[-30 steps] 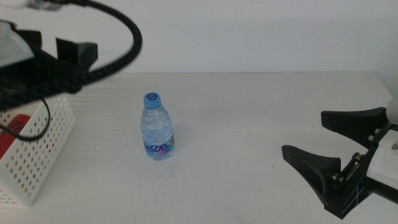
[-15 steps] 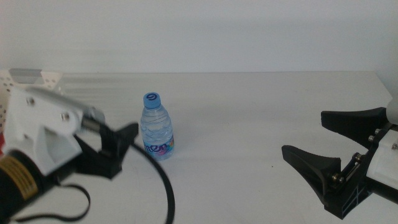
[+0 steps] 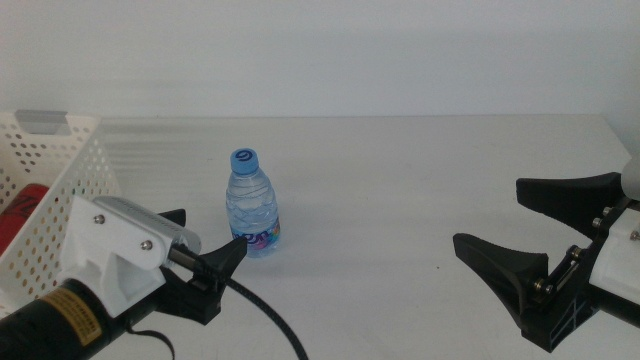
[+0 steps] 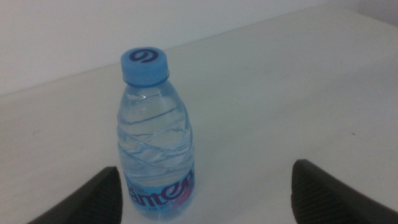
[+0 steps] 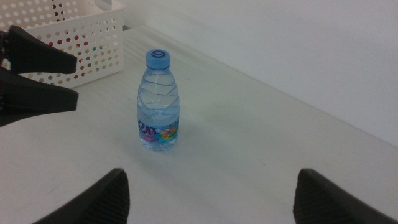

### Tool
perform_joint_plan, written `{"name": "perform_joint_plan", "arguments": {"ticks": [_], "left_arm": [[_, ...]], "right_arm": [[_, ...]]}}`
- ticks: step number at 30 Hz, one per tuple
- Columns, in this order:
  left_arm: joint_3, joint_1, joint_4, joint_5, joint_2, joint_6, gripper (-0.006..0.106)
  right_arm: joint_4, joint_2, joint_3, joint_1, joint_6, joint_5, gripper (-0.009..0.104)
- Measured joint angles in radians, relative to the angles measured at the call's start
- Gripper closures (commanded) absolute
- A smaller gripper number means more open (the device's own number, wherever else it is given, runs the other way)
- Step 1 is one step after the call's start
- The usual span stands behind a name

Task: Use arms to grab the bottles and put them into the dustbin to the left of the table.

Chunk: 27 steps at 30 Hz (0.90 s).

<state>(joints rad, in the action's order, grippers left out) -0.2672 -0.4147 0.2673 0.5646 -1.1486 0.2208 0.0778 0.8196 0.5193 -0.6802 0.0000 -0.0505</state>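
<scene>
The table (image 3: pixel 420 190) is a plain white matte top filling most of the middle view, with a bare pale wall behind it across the upper part of the frame.

At the far left of the middle view stands the white perforated dustbin (image 3: pixel 70 175), its rim reaching the left edge; something red with white marks lies inside it, seen through the open top, its writing too small to read.

In the lower left of the frame the left gripper (image 3: pixel 205 262) reaches in on a white housing with a yellow label on the black wrist; the label's print is not legible. Its jaws are spread wide and hold nothing, the tips just beside the base of the water bottle (image 3: pixel 252 204), which the left wrist view shows between the jaws but apart from both.

The water bottle stands upright left of centre, long axis vertical, blue cap (image 4: pixel 144 65) up. The cap bears a dark blue swirl mark. Its label band shows dark blue lettering that is only partly readable and a pink and yellow patch.

In the lower right the right gripper (image 3: pixel 535 235) rests near the frame's edge, well apart from the bottle, jaws spread wide and empty.
</scene>
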Motion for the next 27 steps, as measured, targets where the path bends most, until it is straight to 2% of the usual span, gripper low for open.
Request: {"name": "perform_joint_plan", "arguments": {"ticks": [5, 12, 27], "left_arm": [[0.0, 0.0, -0.026, 0.109, -0.076, -0.01, 0.013], [-0.015, 0.0, -0.119, 0.185, -0.146, -0.099, 0.013], [-0.102, 0.0, -0.163, 0.275, -0.343, -0.152, 0.013]], "right_arm": [[0.0, 0.0, 0.0, 0.0, 0.0, 0.0, 0.025], [0.0, 0.0, 0.0, 0.0, 0.0, 0.0, 0.025], [0.0, 0.0, 0.0, -0.001, 0.0, -0.001, 0.025]]}}
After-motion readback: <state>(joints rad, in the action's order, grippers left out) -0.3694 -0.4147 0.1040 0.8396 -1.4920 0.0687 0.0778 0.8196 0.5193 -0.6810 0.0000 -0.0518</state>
